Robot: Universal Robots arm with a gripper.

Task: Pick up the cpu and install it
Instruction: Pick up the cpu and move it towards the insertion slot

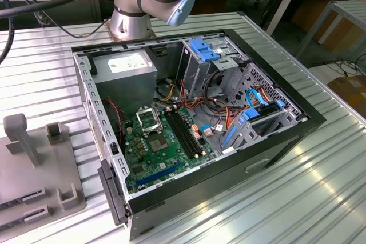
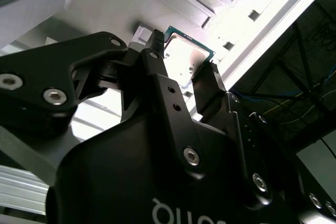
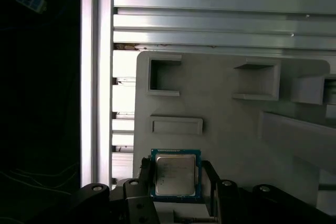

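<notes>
No print is clear enough to read: faint lines of marking cross the metal face of the cpu (image 3: 175, 176), a white label (image 1: 128, 63) sits on the grey power supply (image 1: 123, 75), and white letters (image 2: 178, 214), cut off, mark the black gripper (image 2: 184, 59).

The cpu (image 3: 175, 177) is clasped on two sides by the gripper (image 3: 176, 166), pale face shown, over a grey tray (image 3: 226, 129) with square recesses, set by the slatted counter's (image 3: 210, 3) edge.
</notes>
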